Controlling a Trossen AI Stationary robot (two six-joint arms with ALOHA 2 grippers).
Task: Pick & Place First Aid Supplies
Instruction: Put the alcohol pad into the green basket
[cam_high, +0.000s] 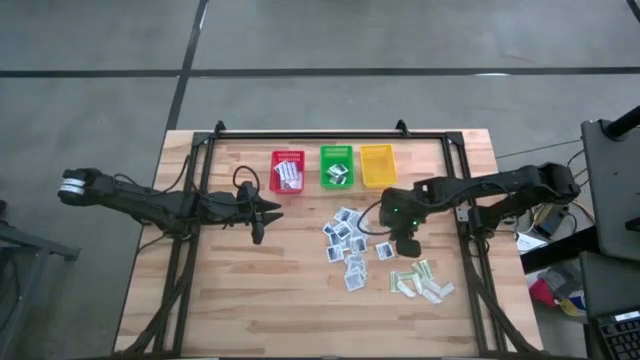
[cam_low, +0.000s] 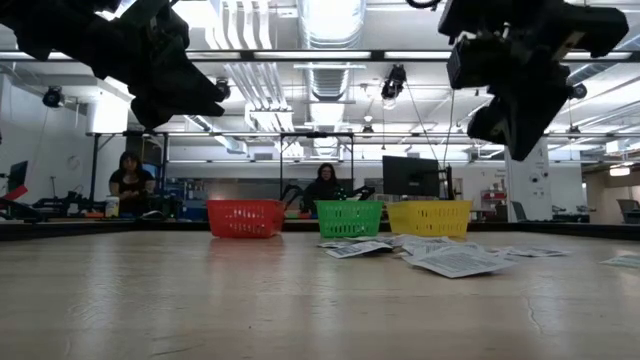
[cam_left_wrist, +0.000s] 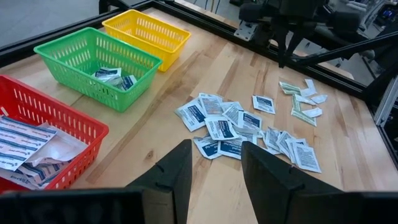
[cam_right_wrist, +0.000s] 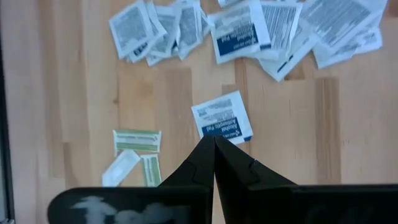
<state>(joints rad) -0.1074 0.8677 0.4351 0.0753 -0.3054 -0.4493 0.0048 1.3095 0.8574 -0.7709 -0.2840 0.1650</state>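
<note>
Over the light wooden bench (cam_high: 250, 290), loose square white-and-blue packets (cam_high: 347, 245) and pale green-beige strips (cam_high: 422, 280) sit right of centre. So the right gripper (cam_high: 406, 245), pinched fully closed and empty, is way nearer; one lone square packet (cam_right_wrist: 222, 118) lies just ahead of its tips. Left gripper (cam_high: 258, 224) hangs partly open, empty, near the red plastic basket (cam_high: 287, 171).

baskets: 3 – red basket (cam_high: 287, 170), green basket (cam_high: 336, 165), yellow basket (cam_high: 377, 165) | square white-blue packets (cam_high: 349, 248) loose on tabletop (cam_high: 230, 300): roughly 15, overlapping, exact count unclear | green-beige strips (cam_high: 421, 281): about 9 | arms: 2 | people in the room behind: 2
</note>
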